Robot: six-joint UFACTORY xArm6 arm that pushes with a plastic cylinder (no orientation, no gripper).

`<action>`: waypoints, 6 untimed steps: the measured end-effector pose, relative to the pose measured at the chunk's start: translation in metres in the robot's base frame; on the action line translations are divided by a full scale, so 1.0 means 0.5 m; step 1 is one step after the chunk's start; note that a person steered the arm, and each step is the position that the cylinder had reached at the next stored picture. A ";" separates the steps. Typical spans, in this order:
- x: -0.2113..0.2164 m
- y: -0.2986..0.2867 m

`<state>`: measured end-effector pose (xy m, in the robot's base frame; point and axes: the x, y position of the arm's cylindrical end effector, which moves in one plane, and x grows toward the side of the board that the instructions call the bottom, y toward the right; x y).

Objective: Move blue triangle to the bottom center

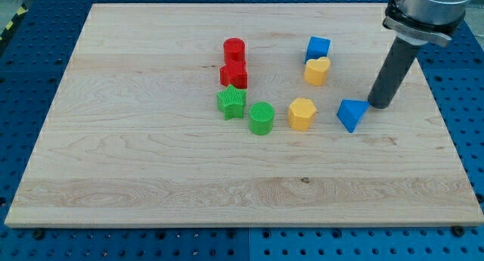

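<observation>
touching ridged blue triangle (352, 113) from view's right: my tip (379, 105), dark smooth rod; no gripper; wooden board (151, 170).

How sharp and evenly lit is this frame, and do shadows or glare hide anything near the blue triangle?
Camera view: sharp throughout, block ridges readable; light even and soft, no glare on the wooden board. Short faint shadows only: one under the blue triangle, one by my tip, just at the triangle's upper right. Nothing is hidden; the arm is cropped at the view's top.
</observation>
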<state>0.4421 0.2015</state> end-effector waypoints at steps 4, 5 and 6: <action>0.061 -0.081; 0.074 -0.129; 0.128 -0.155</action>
<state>0.5063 0.1238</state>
